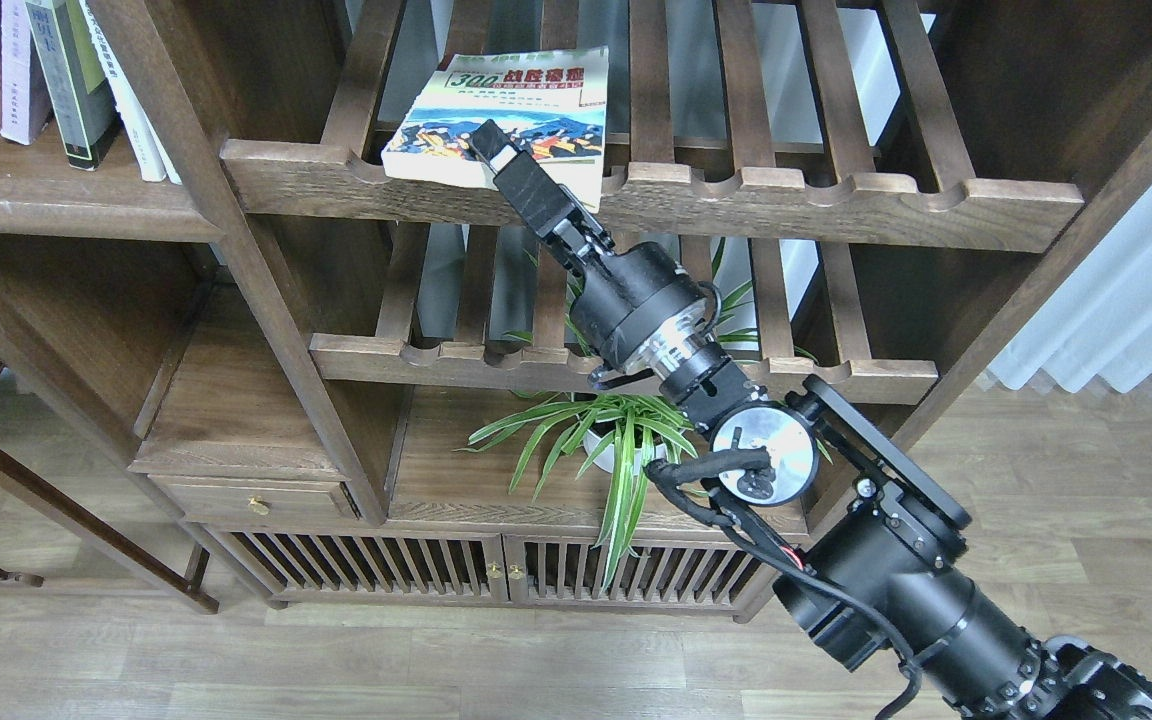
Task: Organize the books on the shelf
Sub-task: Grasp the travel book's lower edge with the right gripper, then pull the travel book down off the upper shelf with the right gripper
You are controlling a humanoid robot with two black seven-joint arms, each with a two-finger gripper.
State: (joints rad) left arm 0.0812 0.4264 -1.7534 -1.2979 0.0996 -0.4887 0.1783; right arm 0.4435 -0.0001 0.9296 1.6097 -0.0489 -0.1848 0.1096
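Observation:
The cream "300" book point(516, 100) with the colourful picture lies tilted over the front rail of the upper slatted rack point(796, 195). My right gripper point(489, 142) reaches up from the lower right. It is shut on the book's near edge, with one finger point(521, 185) lying on the cover. The other finger is hidden under the book. At the upper left, the white-and-purple book point(16, 70) and the black-grey book with a yellow-green panel point(66, 85) stand upright on the solid dark-brown shelf point(56, 210). My left gripper is out of view.
Thin white-spined books point(141, 115) lean next to the two standing books. A second slatted rack point(836, 375) is below the first. A potted spider plant point(606, 440) stands under my arm. A thick upright post point(236, 260) divides the shelf from the racks.

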